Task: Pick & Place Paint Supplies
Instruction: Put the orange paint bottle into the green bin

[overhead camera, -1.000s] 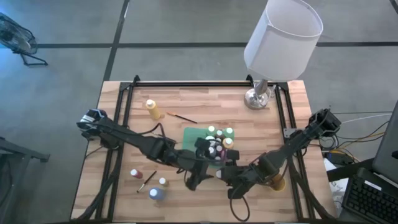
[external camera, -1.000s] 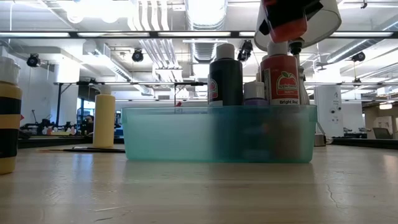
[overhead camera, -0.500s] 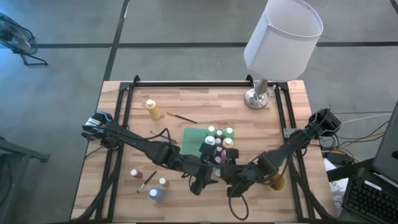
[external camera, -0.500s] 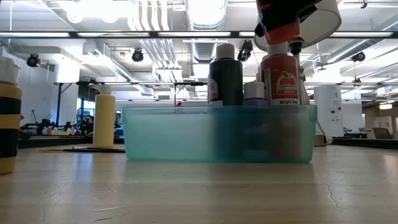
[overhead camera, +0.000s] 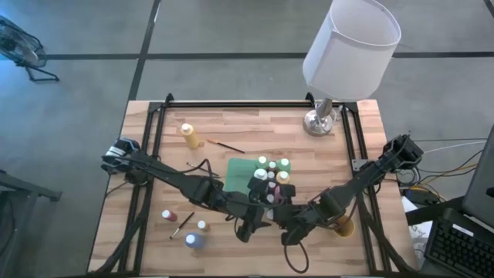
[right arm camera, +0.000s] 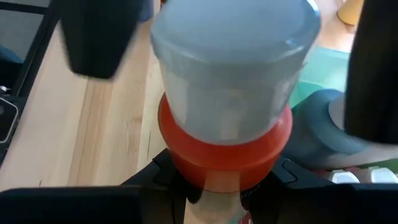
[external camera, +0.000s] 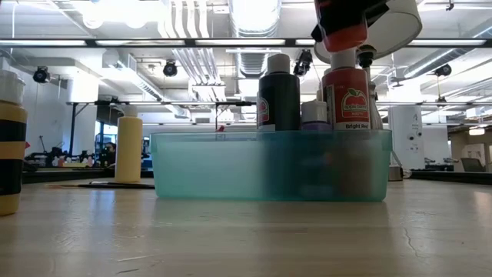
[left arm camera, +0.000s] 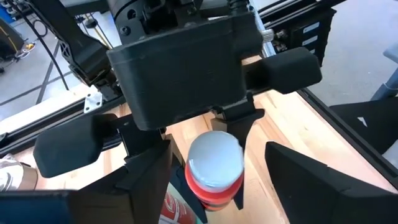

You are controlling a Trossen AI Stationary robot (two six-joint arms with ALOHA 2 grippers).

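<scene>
A red paint bottle with a white cap [left arm camera: 214, 165] hangs in the air over the green bin [external camera: 269, 165], above a red bottle [external camera: 346, 96] and a black one [external camera: 278, 92] that stand in it. My right gripper [overhead camera: 279, 213] is shut on the raised bottle [external camera: 340, 27]. My left gripper [left arm camera: 227, 186] faces it from the table's left, open, one finger on each side of the bottle. More capped bottles [overhead camera: 272, 164] stand upright in the bin. On the table stand a yellow bottle [overhead camera: 188, 135] and three bottles [overhead camera: 193, 239], and three brushes [overhead camera: 225, 146] [overhead camera: 182, 224] lie flat. My right gripper pinches the red bottle between its two fingers, on the red body just under the white cap [right arm camera: 224, 158]. The bottle stands upright with its cap up, lifted clear of the bin and of the bottles in it. Which side the fingers come from I cannot tell.
A lamp with a white shade [overhead camera: 351, 42] stands on its metal foot [overhead camera: 320, 120] at the far right. A tan cup [overhead camera: 343, 225] sits near the right arm. A yellow-and-black bottle [external camera: 9, 146] shows at the low view's left edge. Bare wood lies along the far edge.
In the first half second my left arm shifted a little toward the near edge, which uncovered more of the bottles in the bin. It has kept still since. The raised red bottle drifted a little sideways above the bin.
</scene>
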